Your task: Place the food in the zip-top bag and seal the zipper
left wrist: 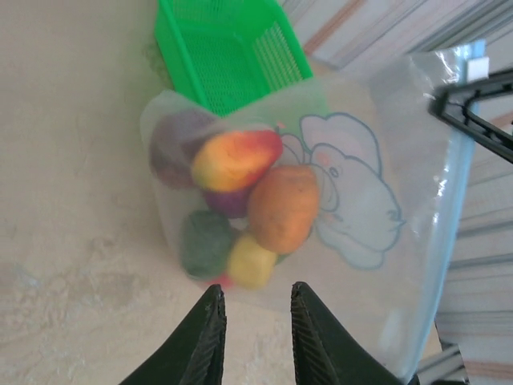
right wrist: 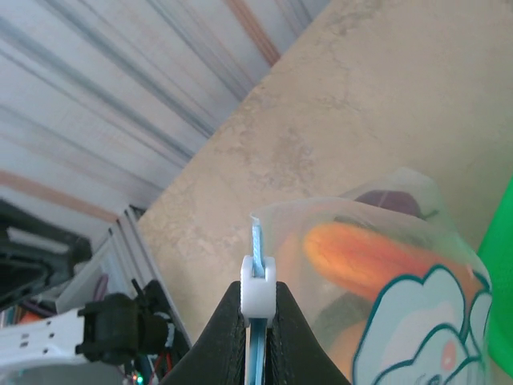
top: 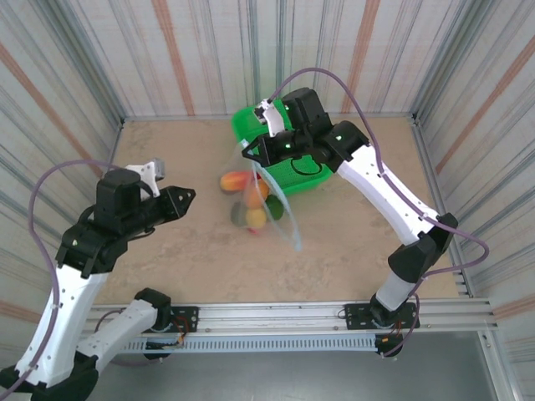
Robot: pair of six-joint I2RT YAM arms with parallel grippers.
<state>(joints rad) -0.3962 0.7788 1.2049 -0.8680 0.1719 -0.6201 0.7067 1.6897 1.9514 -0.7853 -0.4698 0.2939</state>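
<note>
We are sealing the bag (left wrist: pixel 377 136), food (left wrist: pixel 280 208) inside: right gripper (right wrist: pixel 258 311) is pinching its zipper (right wrist: pixel 256 241); left gripper (left wrist: pixel 252 298), narrowly parted and empty beside the bag, needs to brace it.

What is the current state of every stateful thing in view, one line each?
zip-top bag: held up by its rim, food inside.
food: bunched inside bag, away from rim.
zipper: pinched by right claw; sealed or not, unclear.
right claw: shut on zipper.
left claw: open, empty, near bag.
green basket: upright on table.
</note>
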